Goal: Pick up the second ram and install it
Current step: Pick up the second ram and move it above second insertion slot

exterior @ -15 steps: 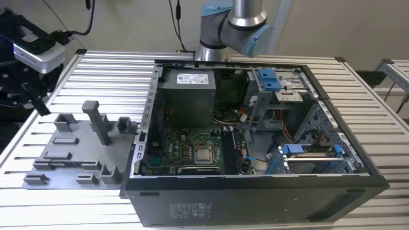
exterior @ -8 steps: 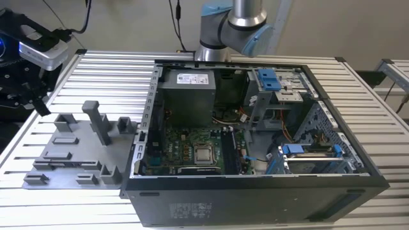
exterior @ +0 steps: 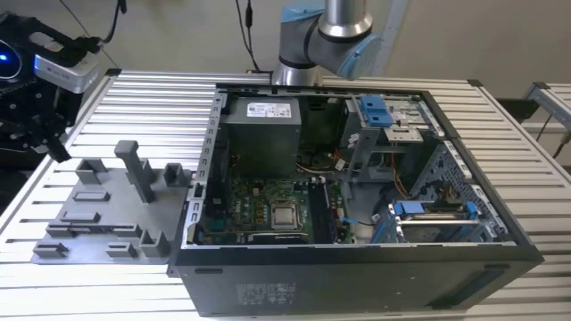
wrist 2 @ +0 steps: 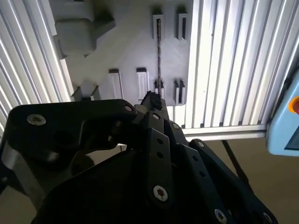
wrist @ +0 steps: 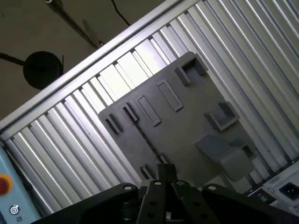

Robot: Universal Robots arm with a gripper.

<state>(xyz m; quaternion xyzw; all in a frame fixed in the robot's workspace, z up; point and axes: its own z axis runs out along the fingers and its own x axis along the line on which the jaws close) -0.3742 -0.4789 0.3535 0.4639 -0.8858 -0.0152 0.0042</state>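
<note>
The second ram point(wrist 2: 159, 56) stands on edge in the slots of the grey holder tray point(wrist 2: 126, 46). In both wrist views I see it edge-on, as a thin dark line point(wrist: 142, 135) across the tray point(wrist: 187, 126). My gripper point(wrist 2: 152, 99) hangs well above the tray, its tips in line with one end of the ram, and looks shut with nothing in it. The first wrist view shows the fingertips point(wrist: 161, 171) pressed together. In the exterior view the gripper point(exterior: 53, 148) is high over the tray's point(exterior: 98, 227) far left side.
An open computer case point(exterior: 357, 274) lies at the exterior view's right of the tray, with the motherboard point(exterior: 267, 214) exposed inside. Several grey posts point(exterior: 134, 167) rise from the tray. A pale blue pendant with a red button point(wrist 2: 287, 116) sits past the table edge.
</note>
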